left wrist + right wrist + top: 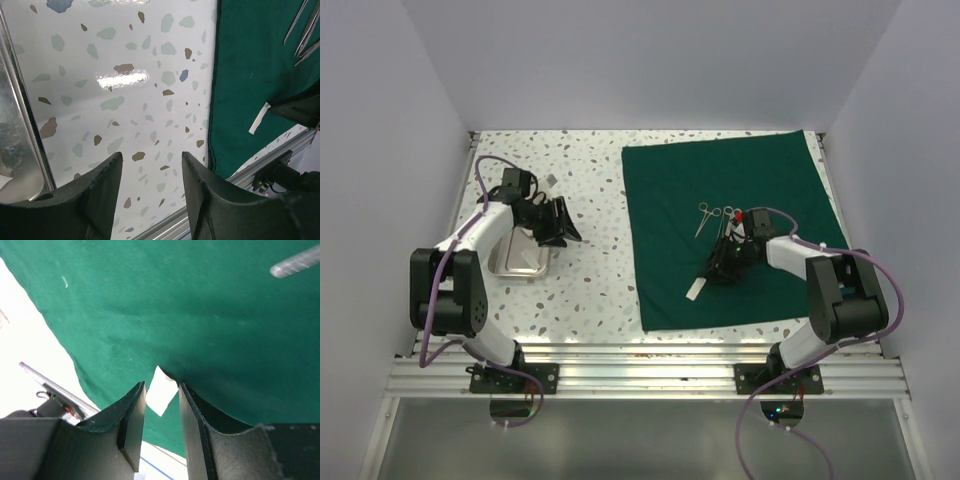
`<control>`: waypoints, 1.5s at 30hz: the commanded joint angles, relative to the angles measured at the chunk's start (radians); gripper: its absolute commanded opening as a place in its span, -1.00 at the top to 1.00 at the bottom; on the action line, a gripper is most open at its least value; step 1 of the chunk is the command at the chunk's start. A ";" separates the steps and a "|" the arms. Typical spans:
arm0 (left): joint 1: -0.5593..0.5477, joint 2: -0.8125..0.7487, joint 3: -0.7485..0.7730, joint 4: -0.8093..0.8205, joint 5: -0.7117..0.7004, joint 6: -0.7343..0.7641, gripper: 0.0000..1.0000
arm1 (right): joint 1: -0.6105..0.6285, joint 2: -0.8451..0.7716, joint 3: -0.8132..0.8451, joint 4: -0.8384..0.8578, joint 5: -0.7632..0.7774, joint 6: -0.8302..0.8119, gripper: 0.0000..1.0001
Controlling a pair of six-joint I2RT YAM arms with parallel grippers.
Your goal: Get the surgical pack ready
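The dark green drape (730, 235) lies flat on the right of the table. Two steel scissor-like instruments (715, 215) lie on its middle and show in the left wrist view (300, 30). A white gauze strip (695, 289) lies on the drape near its front. My right gripper (716, 272) is low over the drape, slightly open, with the gauze (161, 394) just beyond its tips (161, 385). The steel tray (520, 258) sits at the left. My left gripper (565, 225) is open and empty beside the tray, over the speckled table (151, 156).
The tray's rim (22, 125) runs along the left of the left wrist view. The drape's left edge (214, 100) and the gauze (259, 119) lie to its right. An aluminium rail (640, 365) runs along the table's front. White walls enclose the table.
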State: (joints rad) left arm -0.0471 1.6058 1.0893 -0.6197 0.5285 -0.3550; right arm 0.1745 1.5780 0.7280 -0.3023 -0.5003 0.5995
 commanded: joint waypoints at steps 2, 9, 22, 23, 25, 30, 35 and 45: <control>-0.002 0.005 0.017 0.032 0.024 0.011 -0.09 | -0.003 0.046 0.031 0.026 -0.023 -0.069 0.26; -0.002 0.003 0.015 0.031 0.021 0.014 -0.09 | -0.001 0.083 0.044 0.040 -0.026 -0.075 0.36; -0.002 0.005 0.015 0.028 0.030 0.018 -0.10 | -0.004 0.125 0.086 0.008 -0.004 -0.106 0.83; -0.002 0.005 0.012 0.028 0.031 0.019 -0.10 | -0.003 0.125 0.091 0.000 -0.003 -0.110 0.89; -0.002 0.005 0.011 0.028 0.034 0.018 -0.09 | -0.004 0.126 0.097 -0.004 -0.001 -0.115 1.00; -0.002 0.002 0.006 0.032 0.042 0.014 -0.10 | -0.004 0.087 0.113 0.009 -0.037 -0.098 1.00; -0.002 0.003 0.001 0.040 0.047 0.008 -0.09 | -0.003 0.048 0.160 0.000 -0.049 -0.093 1.00; -0.014 0.000 -0.003 0.057 0.074 0.005 -0.10 | -0.003 0.056 0.243 -0.070 -0.057 -0.139 1.00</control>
State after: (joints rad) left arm -0.0486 1.6062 1.0882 -0.6102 0.5617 -0.3553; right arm 0.1719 1.6596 0.9421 -0.3309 -0.5594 0.4915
